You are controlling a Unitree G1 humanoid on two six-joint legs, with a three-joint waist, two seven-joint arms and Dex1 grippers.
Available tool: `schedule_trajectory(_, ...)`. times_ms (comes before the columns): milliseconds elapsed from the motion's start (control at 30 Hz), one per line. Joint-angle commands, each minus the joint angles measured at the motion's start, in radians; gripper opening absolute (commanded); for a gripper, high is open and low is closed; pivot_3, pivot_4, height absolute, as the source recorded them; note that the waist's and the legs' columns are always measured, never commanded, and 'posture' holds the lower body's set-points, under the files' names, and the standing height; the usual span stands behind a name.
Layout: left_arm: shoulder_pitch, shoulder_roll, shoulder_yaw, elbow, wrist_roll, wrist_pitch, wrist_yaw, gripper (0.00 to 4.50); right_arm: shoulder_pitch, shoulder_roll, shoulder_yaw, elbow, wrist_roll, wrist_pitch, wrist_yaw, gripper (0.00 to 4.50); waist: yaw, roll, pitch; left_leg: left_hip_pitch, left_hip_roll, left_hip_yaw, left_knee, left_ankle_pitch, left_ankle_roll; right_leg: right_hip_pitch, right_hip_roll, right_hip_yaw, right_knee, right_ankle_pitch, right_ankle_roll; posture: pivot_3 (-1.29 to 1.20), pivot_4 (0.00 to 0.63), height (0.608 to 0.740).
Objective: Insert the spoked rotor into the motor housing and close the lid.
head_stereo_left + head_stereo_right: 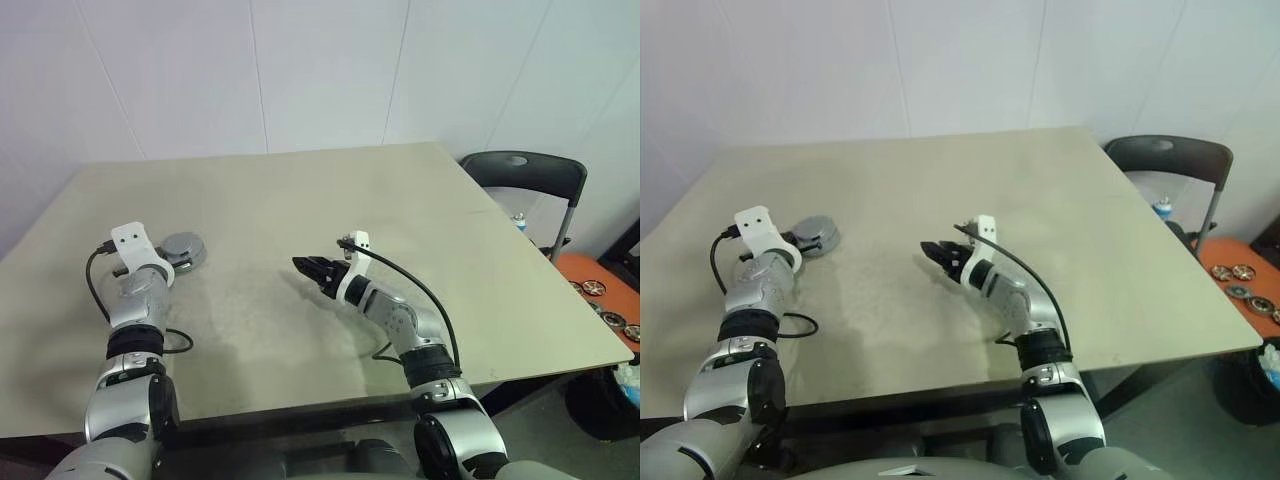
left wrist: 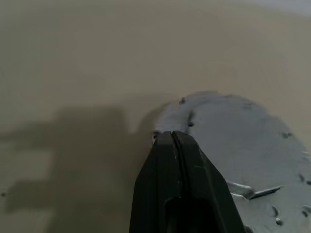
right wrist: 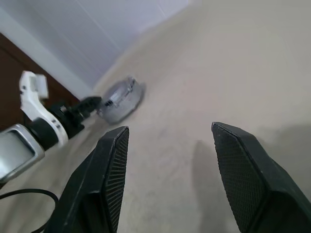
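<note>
With its fingers pinched together, the left tool [image 2: 171, 138] presses on the motor housing [image 1: 183, 250] lid at the counter's [image 1: 300, 200] nine o'clock, likely seating it, while the empty right tool [image 3: 167, 141] waits spread.

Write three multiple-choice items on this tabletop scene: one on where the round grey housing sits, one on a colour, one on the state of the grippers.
1. Where is the round grey housing?
A. at the left gripper's tips
B. on the chair
C. between the right gripper's fingers

2. What colour are the right gripper's fingers?
A. white
B. black
C. orange

3. How do the two grippers stand?
A. both open
B. left open, right shut
C. left shut, right open

Answers:
1 A: in the left wrist view the closed fingertips lie at the housing's edge on the table.
2 B: both fingers show black in the right wrist view.
3 C: the left fingers are pressed together; the right fingers stand apart with bare table between them.
</note>
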Motion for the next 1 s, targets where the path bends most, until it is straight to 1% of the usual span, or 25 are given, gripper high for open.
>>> schedule_trajectory(33, -0.031, -0.001, 0.008, -0.076, -0.046, -0.108, -0.125, 0.04, -0.032, 0.011, -0.008, -0.01, -0.002, -0.035, 0.004, 2.85, 0.003, 0.0, 0.0, -0.001, 0.0, 0.0, 0.0, 0.0, 0.0, -0.001, 0.0, 0.0, 0.0, 0.0, 0.0, 0.0, 0.0, 0.74)
schedule_trajectory(133, -0.017, -0.027, 0.026, -0.184, -0.159, -0.153, -0.345, 0.04, -0.019, 0.016, -0.005, -0.005, -0.01, -0.047, 0.006, 2.85, 0.008, 0.0, 0.0, -0.002, 0.0, -0.001, 0.0, 0.0, 0.0, -0.001, -0.001, -0.001, -0.001, 0.0, 0.0, 0.0, 0.0, 0.74)
schedule_trajectory(233, 0.01, -0.044, 0.037, -0.251, -0.237, -0.135, -0.473, 0.04, -0.013, 0.025, 0.006, -0.006, -0.021, -0.059, 0.009, 2.85, 0.0, 0.0, 0.0, -0.002, -0.001, 0.0, 0.0, 0.0, 0.0, -0.001, -0.002, 0.0, -0.002, 0.0, 0.0, 0.0, 0.0, 0.74)
schedule_trajectory(400, 0.101, -0.033, -0.02, -0.402, -0.272, -0.095, -0.634, 0.04, -0.003, 0.044, 0.044, -0.026, -0.039, -0.076, 0.034, 2.85, -0.026, 0.0, 0.0, -0.002, 0.0, 0.0, -0.001, 0.0, 0.0, -0.001, -0.001, 0.001, -0.001, 0.0, 0.0, 0.0, 0.0, 0.74)
schedule_trajectory(467, 0.122, -0.025, -0.032, -0.43, -0.267, -0.091, -0.655, 0.04, -0.002, 0.046, 0.062, -0.018, -0.055, -0.093, 0.041, 2.85, -0.028, 0.0, 0.0, -0.002, 0.0, 0.0, -0.001, 0.0, 0.0, -0.001, -0.001, 0.001, -0.001, 0.0, 0.0, 0.0, 0.0, 0.74)
schedule_trajectory(533, 0.154, -0.02, -0.07, -0.493, -0.248, -0.078, -0.679, 0.04, -0.007, 0.051, 0.064, 0.005, -0.066, -0.111, 0.045, 2.85, -0.027, 0.0, 0.001, -0.001, 0.0, 0.0, 0.0, 0.0, 0.0, -0.001, 0.0, 0.001, -0.001, 0.0, 0.0, 0.0, 0.0, 0.74)
schedule_trajectory(633, 0.217, -0.028, -0.113, -0.613, -0.266, -0.049, -0.717, 0.04, -0.01, 0.039, 0.095, 0.045, -0.118, -0.164, 0.051, 2.85, -0.024, 0.001, 0.001, -0.001, 0.0, 0.0, 0.0, 0.0, 0.0, -0.001, 0.0, 0.001, -0.001, 0.0, 0.0, 0.0, 0.0, 0.74)
schedule_trajectory(733, 0.244, -0.043, -0.144, -0.665, -0.272, -0.021, -0.725, 0.04, -0.009, 0.022, 0.106, 0.052, -0.144, -0.197, 0.06, 2.85, -0.022, 0.001, 0.001, -0.001, -0.001, 0.0, 0.0, 0.0, 0.0, 0.0, -0.001, 0.001, -0.001, 0.0, 0.0, 0.0, 0.0, 0.74)
schedule_trajectory(800, 0.242, -0.048, -0.163, -0.678, -0.264, -0.014, -0.728, 0.04, -0.01, 0.016, 0.098, 0.042, -0.144, -0.203, 0.059, 2.85, -0.021, 0.001, 0.001, -0.001, -0.001, 0.0, 0.0, 0.0, 0.0, 0.0, -0.001, 0.001, -0.001, 0.0, 0.0, 0.0, 0.0, 0.74)
schedule_trajectory(1000, 0.17, -0.092, -0.216, -0.616, -0.236, -0.042, -0.735, 0.04, 0.024, -0.019, 0.083, -0.048, -0.143, -0.22, 0.043, 2.85, -0.022, 0.001, 0.001, -0.001, 0.0, 0.0, 0.0, 0.0, 0.0, 0.0, 0.0, 0.001, -0.001, 0.0, 0.0, 0.0, 0.0, 0.74)
